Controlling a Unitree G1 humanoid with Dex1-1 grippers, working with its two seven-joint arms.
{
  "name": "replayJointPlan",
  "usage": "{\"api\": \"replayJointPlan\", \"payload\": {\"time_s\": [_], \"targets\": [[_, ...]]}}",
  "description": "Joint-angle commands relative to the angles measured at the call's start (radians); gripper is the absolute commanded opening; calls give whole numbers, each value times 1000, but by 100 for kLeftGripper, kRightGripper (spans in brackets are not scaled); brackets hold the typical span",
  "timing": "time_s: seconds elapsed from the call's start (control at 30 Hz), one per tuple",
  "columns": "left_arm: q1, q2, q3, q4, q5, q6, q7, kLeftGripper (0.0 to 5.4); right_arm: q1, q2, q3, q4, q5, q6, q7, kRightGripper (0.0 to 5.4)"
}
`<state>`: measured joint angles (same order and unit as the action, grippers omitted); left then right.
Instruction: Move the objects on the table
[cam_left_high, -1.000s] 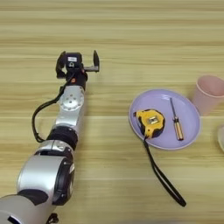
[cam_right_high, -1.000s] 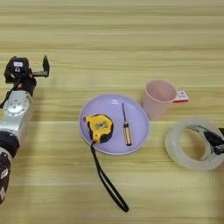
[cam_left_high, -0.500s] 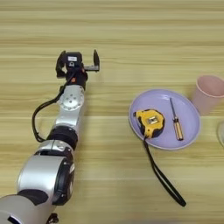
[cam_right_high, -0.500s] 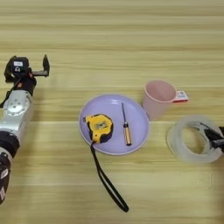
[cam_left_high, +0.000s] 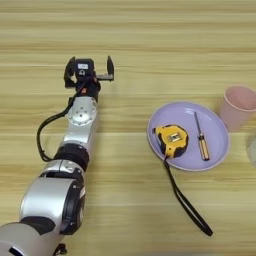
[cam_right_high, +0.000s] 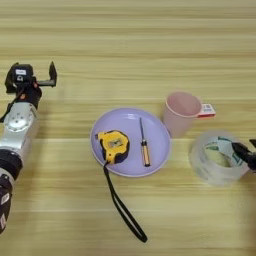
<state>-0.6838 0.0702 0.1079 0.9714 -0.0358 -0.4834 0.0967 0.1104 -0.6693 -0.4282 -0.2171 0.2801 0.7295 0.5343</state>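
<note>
my left claw (cam_left_high: 88, 71) is stretched out over the tabletop (cam_left_high: 150, 40) toward ten o'clock, its two black fingers (cam_left_high: 109, 66) spread wide apart with nothing between them, well apart from everything else. my right claw (cam_right_high: 244, 153) only shows at the three o'clock edge of the right eye view, its dark tip at the rim of the clear wide tape roll (cam_right_high: 217, 157); i cannot tell whether its fingers are apart or together. the round lavender plate (cam_right_high: 155, 131) lies near the middle, and on it the yellow-black gadget (cam_right_high: 113, 145) sits at its eight o'clock side, its long black strap (cam_right_high: 122, 207) trailing off the plate toward six o'clock. the small orange-handled screwdriver (cam_right_high: 144, 146) lies on the plate just beside the gadget, tip toward twelve. a pink cup (cam_right_high: 180, 112) stands at the plate's two o'clock rim, a small white and red tag (cam_right_high: 207, 110) beside it.
</note>
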Motion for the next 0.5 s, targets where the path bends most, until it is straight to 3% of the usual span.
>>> {"api": "replayJointPlan", "payload": {"time_s": [0.03, 0.3, 0.5], "targets": [[-2, -2, -5, -8, 16, 17, 5, 540, 0, 2, -7, -48, 14, -12, -5, 296], [-3, -3, -7, -7, 17, 17, 7, 540, 53, 9, -26, -225, 59, 8, -3, 385], [-3, -5, -9, -7, 18, 18, 10, 540, 109, 17, 0, -319, 83, 15, 1, 455]]}}
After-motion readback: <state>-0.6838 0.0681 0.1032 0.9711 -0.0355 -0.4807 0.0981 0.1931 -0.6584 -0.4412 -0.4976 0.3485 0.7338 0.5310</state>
